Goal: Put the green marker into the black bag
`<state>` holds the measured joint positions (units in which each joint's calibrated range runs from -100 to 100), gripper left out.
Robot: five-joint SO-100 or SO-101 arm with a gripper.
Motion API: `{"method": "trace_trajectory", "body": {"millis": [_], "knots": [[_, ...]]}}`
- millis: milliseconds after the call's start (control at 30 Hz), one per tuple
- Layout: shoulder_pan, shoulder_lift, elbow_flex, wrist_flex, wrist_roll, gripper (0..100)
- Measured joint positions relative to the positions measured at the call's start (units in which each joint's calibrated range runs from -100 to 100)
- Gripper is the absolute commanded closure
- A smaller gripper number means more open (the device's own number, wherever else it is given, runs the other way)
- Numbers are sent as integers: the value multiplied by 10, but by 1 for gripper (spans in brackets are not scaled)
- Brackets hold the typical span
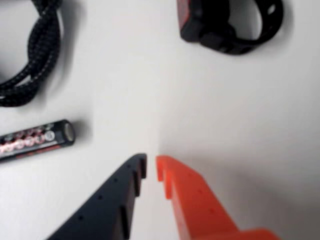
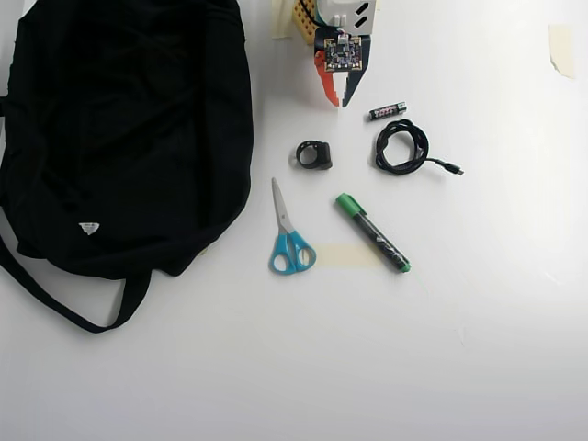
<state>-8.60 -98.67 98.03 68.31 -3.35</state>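
Marker (image 2: 372,232) flat on table mid-right in overhead view, long axis diagonal, green cap up-left, tail down-right. Well apart from gripper (image 2: 337,99), which sits at top centre, so reach goes down-frame and slightly right past ring-shaped black thing (image 2: 314,154). Jaws nearly together, empty. Marker not in wrist view. Bag (image 2: 129,129) far left.

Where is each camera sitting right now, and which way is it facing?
Wrist view: rides on the arm, looking past the nearly closed jaws of the gripper at the table.
Overhead view: fixed above, looking straight down on the black bag, green marker, scissors and gripper.
Shared: battery, cable, small black band.
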Motion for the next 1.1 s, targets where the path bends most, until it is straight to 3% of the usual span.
{"method": "trace_trajectory", "body": {"millis": [633, 867, 1100], "knots": [[-1, 0, 0, -8, 0, 98], [-1, 6, 0, -100, 0, 98], [-1, 112, -46, -240, 0, 98]]}}
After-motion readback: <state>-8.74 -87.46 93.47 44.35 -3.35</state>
